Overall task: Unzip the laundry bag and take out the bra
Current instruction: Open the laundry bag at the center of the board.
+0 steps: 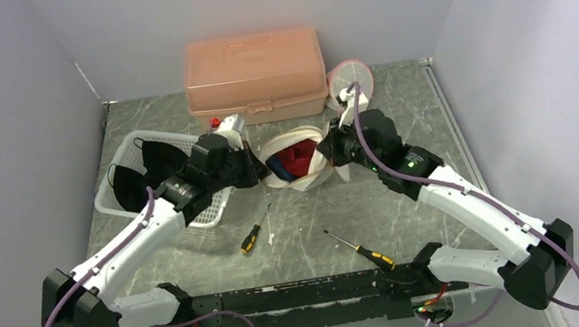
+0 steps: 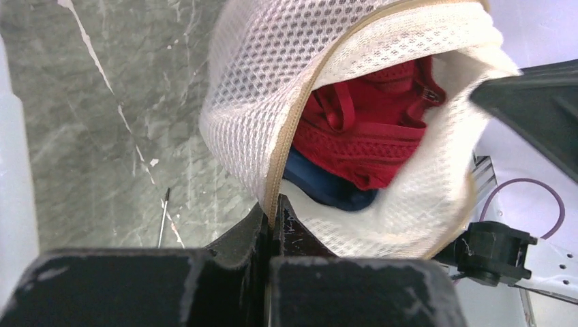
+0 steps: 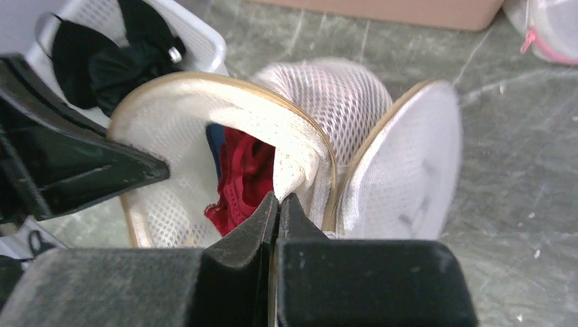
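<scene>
The laundry bag (image 1: pixel 306 181) is held up above the grey marbled worktop (image 1: pixel 409 125) just in front of the peach lidded box (image 1: pixel 254 74), directly below its middle in the overhead view. It is a rounded pouch of white honeycomb mesh edged with a tan zipper band, and its mouth gapes wide. Inside lies the bra (image 2: pixel 368 136), deep red with lace-like bands and thin straps, resting on a dark blue garment (image 2: pixel 327 192); both are still within the mesh walls. The left gripper (image 2: pixel 272 216) is pinched tight on the tan-trimmed rim at the side of the bag's mouth that lies below the box's left half, mesh caught between its black fingers. The right gripper (image 3: pixel 278 204) is likewise clamped on the opposite rim, below the box's right half. A white basket (image 1: pixel 209 214) holding dark clothes stands to the front left of the box, a small pink-edged mesh pouch (image 1: pixel 350 82) touches the box's right end, and two screwdrivers (image 1: pixel 250 238) lie well in front of it.
</scene>
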`<action>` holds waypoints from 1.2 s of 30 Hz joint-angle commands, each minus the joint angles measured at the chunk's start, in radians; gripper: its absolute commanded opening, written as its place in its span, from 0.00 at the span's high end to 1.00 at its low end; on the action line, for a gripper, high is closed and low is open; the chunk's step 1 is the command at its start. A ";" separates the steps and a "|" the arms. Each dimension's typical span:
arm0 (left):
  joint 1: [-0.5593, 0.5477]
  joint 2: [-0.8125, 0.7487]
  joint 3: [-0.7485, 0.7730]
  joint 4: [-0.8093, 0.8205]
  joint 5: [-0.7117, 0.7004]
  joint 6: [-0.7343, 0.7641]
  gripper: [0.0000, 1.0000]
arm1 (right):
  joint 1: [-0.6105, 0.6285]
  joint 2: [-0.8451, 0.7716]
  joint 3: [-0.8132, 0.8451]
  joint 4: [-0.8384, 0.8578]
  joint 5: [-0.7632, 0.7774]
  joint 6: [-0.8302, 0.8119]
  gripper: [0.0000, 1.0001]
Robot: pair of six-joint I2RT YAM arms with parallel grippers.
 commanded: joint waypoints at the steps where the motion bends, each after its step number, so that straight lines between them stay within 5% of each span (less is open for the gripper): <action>1: -0.022 -0.011 -0.108 0.131 -0.092 -0.067 0.97 | 0.019 0.057 -0.111 -0.033 0.040 -0.036 1.00; 14: -0.042 -0.067 -0.241 0.147 -0.170 -0.096 0.97 | 0.088 0.059 -0.340 0.111 0.135 0.018 1.00; 21: -0.064 -0.155 -0.173 0.027 -0.211 0.017 0.38 | 0.113 0.084 -0.348 0.124 0.134 0.040 1.00; 24: -0.065 -0.188 -0.122 -0.015 -0.214 0.061 0.33 | 0.113 0.076 -0.340 0.125 0.123 0.048 0.99; 36: -0.125 0.086 0.024 -0.004 -0.074 -0.109 0.44 | 0.112 0.062 -0.348 0.131 0.124 0.060 0.48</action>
